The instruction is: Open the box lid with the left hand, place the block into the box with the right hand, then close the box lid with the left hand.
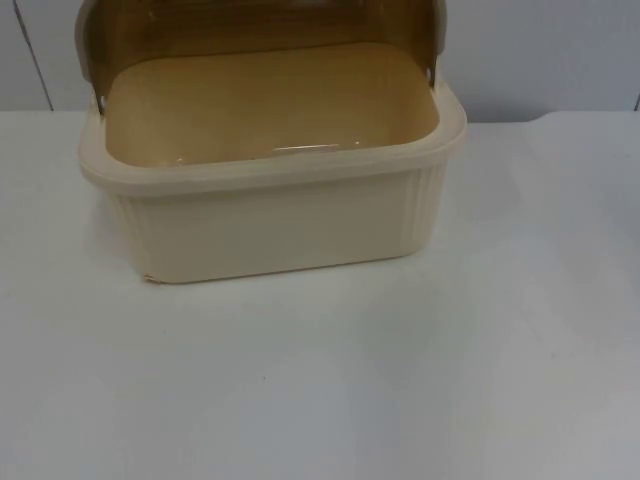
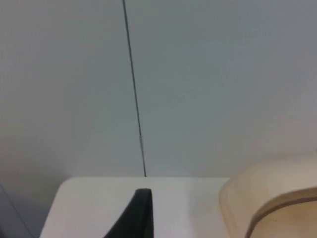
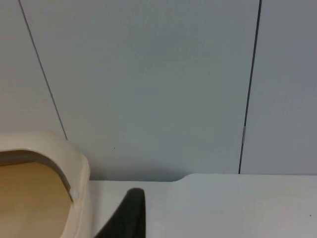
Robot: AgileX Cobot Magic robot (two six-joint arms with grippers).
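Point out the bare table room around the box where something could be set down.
Free: the wide white table in front of the box, plus strips on either side of it. Crowded: behind the box, where the raised lid stands near the grey wall.

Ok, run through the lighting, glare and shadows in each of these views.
Top view: even, soft light; a thin bright glare streak on the floor of the cream box, a faint shadow at its base on the white table; brown lid raised. Left wrist view: flat light, the left gripper's fingertip dark. Right wrist view: soft shadow where the table meets the grey partition wall.
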